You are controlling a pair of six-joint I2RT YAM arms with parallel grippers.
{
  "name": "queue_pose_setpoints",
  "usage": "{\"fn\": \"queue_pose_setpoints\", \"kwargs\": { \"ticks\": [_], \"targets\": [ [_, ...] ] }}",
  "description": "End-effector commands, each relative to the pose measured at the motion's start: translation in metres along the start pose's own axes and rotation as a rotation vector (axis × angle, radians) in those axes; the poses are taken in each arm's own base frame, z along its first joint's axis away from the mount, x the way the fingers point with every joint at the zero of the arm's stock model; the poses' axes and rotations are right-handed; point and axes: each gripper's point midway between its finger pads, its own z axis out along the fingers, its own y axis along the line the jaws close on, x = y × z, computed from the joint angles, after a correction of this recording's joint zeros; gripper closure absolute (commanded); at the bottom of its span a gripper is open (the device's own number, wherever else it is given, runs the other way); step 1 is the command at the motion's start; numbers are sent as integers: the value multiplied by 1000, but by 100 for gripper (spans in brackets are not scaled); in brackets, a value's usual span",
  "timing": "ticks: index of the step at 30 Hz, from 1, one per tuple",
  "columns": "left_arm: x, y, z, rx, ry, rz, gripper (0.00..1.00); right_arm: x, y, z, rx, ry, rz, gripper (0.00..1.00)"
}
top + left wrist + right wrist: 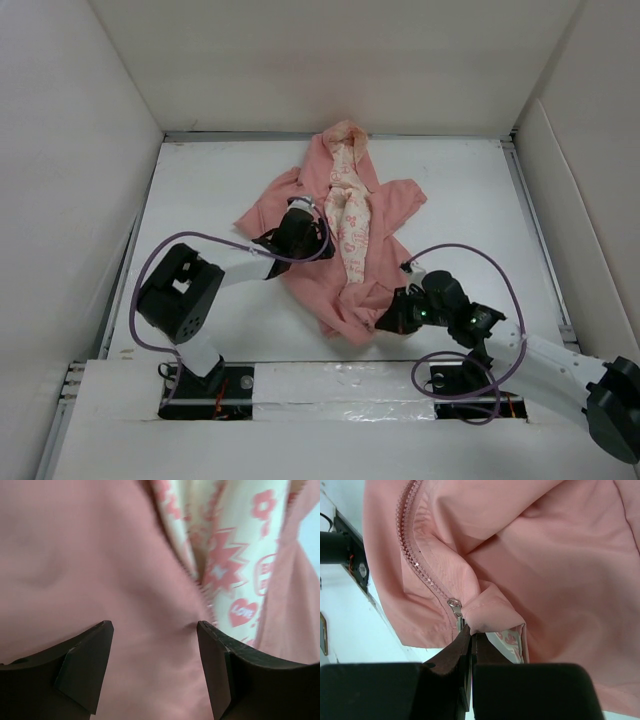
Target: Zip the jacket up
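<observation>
while clamped tight on the zipper pull (pixel 454 605) at the near hem of the jacket (pixel 340 230), right tool (pixel 385 322) low at that hem, nothing slack in the grip. single row of zipper teeth (pixel 415 555) running away from the pull. left tool (pixel 300 232) over the jacket's pink front panel, released, fingers (pixel 85 665) spread wide above the fabric, just beside the printed cream lining (pixel 235 555). jacket flat on the worktop (pixel 200 180), front open, hood (pixel 345 135) at its far end.
</observation>
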Motion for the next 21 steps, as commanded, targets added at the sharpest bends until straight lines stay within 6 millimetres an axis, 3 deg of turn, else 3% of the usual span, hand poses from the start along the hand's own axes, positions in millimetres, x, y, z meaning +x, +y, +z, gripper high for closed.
{"fn": "queue_pose_setpoints", "kwargs": {
  "ticks": [1, 3, 7, 9, 10, 11, 12, 14, 15, 18, 19, 21],
  "targets": [
    [-11, -36, 3, 107, -15, 95, 35, -14, 9, 3, -42, -63, -45, 100],
    [-4, -43, 7, 100, 3, 128, 35, -16, 6, 4, -28, -79, -46, 100],
    [0, -37, 18, 38, 21, 160, 36, -21, 6, 9, -31, -96, -52, 100],
    [1, -32, 29, -8, 44, 167, 46, -22, 7, 10, -32, -91, -54, 100],
    [0, -29, 32, -29, 40, 172, 55, -23, 8, 11, -35, -89, -59, 100],
    [-4, -26, 35, -54, 25, 167, 91, -21, 8, 12, -37, -79, -56, 100],
    [-12, -28, 37, -65, -5, 155, 100, -20, 7, 12, -38, -76, -55, 100],
    [-34, -30, 36, -60, -61, 109, 100, -17, 6, 13, -39, -70, -51, 100],
    [-55, -40, 32, -26, -120, 85, 100, -16, 6, 13, -41, -69, -49, 100],
    [-117, -31, 30, -25, -265, -5, 100, -11, 6, 11, -53, -61, -38, 100],
    [-137, -15, 33, -34, -286, -45, 100, -9, 5, 11, -52, -58, -33, 100],
    [-167, -7, 41, -47, -334, -79, 100, -5, 3, 11, -52, -45, -29, 100]
  ]
}}
